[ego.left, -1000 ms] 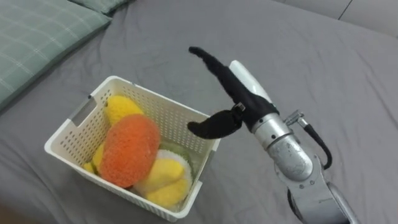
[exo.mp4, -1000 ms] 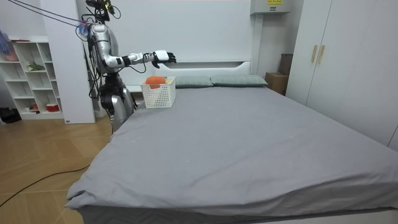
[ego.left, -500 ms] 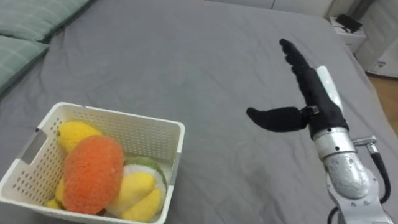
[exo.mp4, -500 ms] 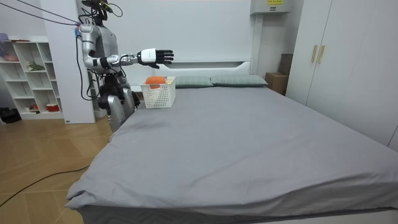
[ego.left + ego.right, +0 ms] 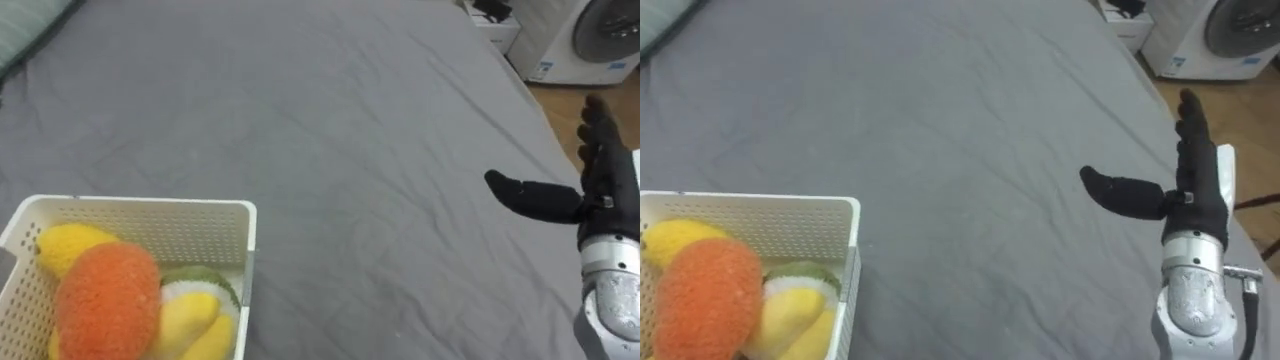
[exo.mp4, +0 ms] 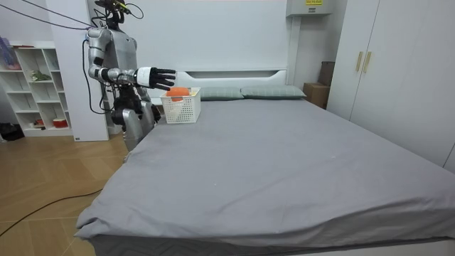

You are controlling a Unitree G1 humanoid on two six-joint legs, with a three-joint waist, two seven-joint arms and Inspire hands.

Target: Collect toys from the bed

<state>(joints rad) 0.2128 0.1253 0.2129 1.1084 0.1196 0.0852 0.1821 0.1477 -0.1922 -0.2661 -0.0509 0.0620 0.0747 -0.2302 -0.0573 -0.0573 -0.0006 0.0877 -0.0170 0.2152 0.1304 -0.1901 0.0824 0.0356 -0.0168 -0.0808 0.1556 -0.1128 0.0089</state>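
Closest to me, in the lower left corner of my eye view, sits the white slatted basket (image 5: 130, 203), resting on the bed's grey sheet (image 5: 320, 130). The toys are inside it. A round orange plush toy (image 5: 105, 305) lies on top. A yellow toy (image 5: 68, 246) is tucked behind it against the far wall. To its right are a green-and-white toy (image 5: 198, 284) and a second yellow piece (image 5: 190, 325), pressed against the basket's right wall.

At the right edge of the frame my right hand (image 5: 606, 185) hangs in the air, well apart from the basket. It is released: the fingers are straight and point toward the top of the frame, the thumb sticks out to the left, and nothing is in it. It hangs over the right side of the bed, beside the strip of wooden floor (image 5: 562, 108).

Past the basket and hand, the sheet runs up the frame with only soft creases. At the very upper left is a corner of a pale green pillow (image 5: 28, 22), and at the upper right a white washing machine (image 5: 600, 35) stands on the floor.

In the room view I stand at the bed's head corner on the room view's left, arm held out level. The hand is just short of the basket, which sits near the pillows. A shelf unit (image 6: 35, 78) is behind me and a wardrobe (image 6: 384, 71) is on the far right.
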